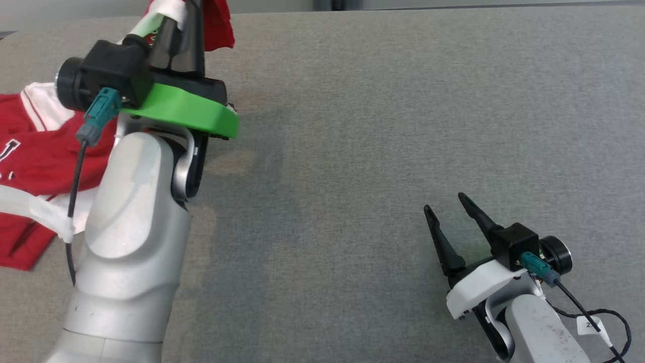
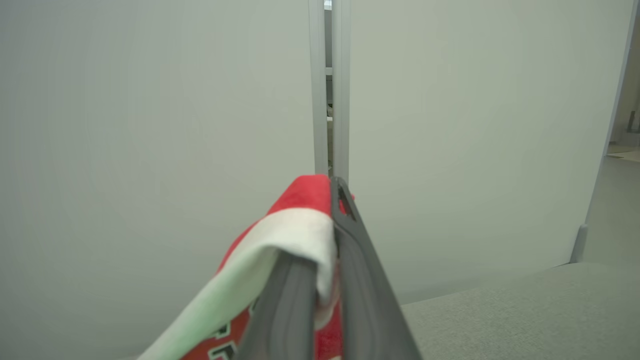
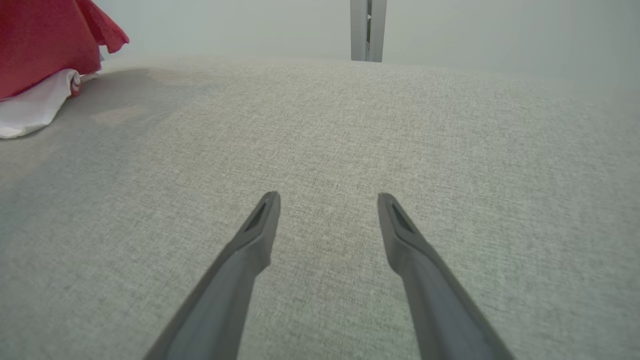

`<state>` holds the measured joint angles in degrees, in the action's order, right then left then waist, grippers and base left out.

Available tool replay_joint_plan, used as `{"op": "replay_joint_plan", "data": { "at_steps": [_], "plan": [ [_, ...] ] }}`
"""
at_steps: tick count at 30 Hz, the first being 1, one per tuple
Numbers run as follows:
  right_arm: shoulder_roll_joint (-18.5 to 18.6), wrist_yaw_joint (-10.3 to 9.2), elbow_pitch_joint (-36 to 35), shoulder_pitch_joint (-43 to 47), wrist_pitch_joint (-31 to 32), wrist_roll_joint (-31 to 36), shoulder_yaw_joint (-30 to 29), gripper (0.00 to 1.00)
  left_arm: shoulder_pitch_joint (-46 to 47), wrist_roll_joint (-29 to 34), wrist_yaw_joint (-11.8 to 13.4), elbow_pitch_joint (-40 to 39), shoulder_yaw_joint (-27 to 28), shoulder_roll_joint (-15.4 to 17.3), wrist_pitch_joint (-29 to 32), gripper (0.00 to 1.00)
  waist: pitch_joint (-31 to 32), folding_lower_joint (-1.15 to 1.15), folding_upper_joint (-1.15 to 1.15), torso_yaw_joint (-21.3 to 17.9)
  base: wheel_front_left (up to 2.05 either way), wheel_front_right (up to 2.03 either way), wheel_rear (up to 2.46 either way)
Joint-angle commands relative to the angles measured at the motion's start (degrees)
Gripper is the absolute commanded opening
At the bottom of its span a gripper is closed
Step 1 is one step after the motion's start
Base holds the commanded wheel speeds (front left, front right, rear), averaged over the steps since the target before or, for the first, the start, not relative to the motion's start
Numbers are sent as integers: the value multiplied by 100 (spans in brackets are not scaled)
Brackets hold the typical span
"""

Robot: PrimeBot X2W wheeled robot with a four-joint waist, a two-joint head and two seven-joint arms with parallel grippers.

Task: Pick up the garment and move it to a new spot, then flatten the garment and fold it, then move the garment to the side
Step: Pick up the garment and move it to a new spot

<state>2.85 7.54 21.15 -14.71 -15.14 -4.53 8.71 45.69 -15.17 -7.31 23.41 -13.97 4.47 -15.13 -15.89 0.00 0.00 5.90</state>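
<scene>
The garment [image 1: 45,156], red with a white striped band, lies bunched at the table's left edge. One fold rises to the top of the head view. My left gripper [image 1: 189,12] is raised at the upper left and shut on that fold. In the left wrist view its fingers [image 2: 350,240] pinch red and white cloth [image 2: 295,225] well above the table. My right gripper [image 1: 444,201] hovers low at the lower right, open and with nothing between its fingers. The right wrist view has that gripper [image 3: 328,196] over bare grey cloth, with the garment [image 3: 45,45] hanging far to its left.
The table [image 1: 378,126] is covered in grey fabric and runs wide across the middle and right. My left forearm [image 1: 131,242] stands over the garment's near part. A pale partition with a vertical post [image 2: 330,100] rises behind the table. A black cable [image 1: 604,322] loops at the right wrist.
</scene>
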Motion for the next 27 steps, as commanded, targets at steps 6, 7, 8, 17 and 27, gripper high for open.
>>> {"op": "replay_joint_plan", "data": {
  "at_steps": [6,7,8,17,27],
  "plan": [
    [16,-10,-1,140,-1,-134,258,100,-255,-440,-22,68,-634,-139,-4,0,317,0,0,-1025,0,0,0],
    [16,-10,2,147,-1,-161,269,100,-294,-571,-23,50,-795,-145,-4,0,321,0,0,-1116,0,0,0],
    [17,-10,7,161,-1,-173,288,100,-339,-674,-23,39,-967,-150,-4,0,332,0,0,-1185,0,0,0],
    [16,-10,7,249,-1,-135,229,100,-630,-1472,268,-12,-2606,-138,-4,34,362,0,0,-1387,0,0,0],
    [19,-10,25,372,-1,-130,166,100,-1522,-937,535,466,-2368,-145,-4,100,745,0,0,-1028,0,0,0]
  ]
}}
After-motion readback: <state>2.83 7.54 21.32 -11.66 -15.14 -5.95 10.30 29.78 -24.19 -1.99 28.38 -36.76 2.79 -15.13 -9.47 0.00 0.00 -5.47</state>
